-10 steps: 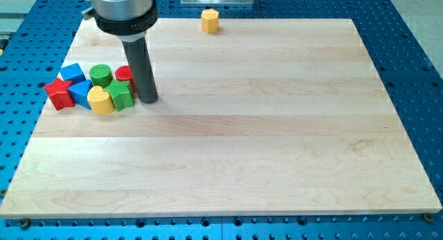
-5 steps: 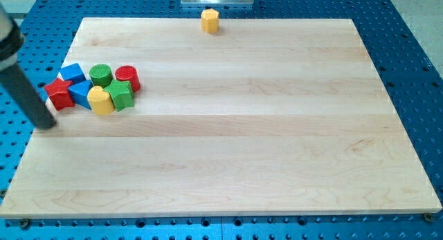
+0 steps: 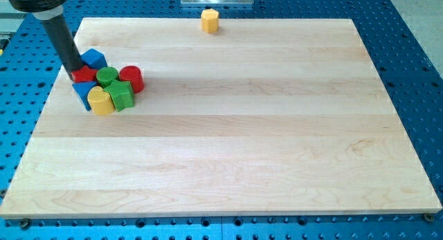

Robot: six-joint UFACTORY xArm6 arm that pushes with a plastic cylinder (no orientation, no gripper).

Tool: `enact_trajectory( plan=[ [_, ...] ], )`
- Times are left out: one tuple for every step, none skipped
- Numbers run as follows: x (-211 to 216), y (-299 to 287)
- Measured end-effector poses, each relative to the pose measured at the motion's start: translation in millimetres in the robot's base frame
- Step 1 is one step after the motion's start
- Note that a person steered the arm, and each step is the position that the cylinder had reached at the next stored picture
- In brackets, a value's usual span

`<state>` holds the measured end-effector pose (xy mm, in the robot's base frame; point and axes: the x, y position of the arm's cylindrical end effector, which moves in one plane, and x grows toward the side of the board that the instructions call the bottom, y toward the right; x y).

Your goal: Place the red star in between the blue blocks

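My tip (image 3: 75,73) rests at the left side of a tight cluster of blocks near the board's upper left. It touches the red star (image 3: 86,75), which the rod partly hides. One blue block (image 3: 95,59) lies just above the star and another blue block (image 3: 83,93) just below it, so the star sits between them. A green cylinder (image 3: 106,77) presses against the star's right side.
A red cylinder (image 3: 131,79), a green star-like block (image 3: 121,96) and a yellow heart-like block (image 3: 101,102) fill the cluster's right and bottom. A yellow-orange hexagonal block (image 3: 210,21) stands alone at the board's top edge. The wooden board (image 3: 228,143) lies on a blue perforated table.
My tip went from the cluster's right, round the board's left edge, to the cluster's upper left. The red star slid right between the blue blocks; the upper blue block and green cylinder shifted.
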<state>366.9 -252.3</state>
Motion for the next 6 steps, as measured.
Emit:
enact_trajectory(
  plan=[
    [-49, -26],
    [-68, -9],
    [-54, 37],
    [-46, 73],
    [-25, 170],
    [36, 184]
  ],
)
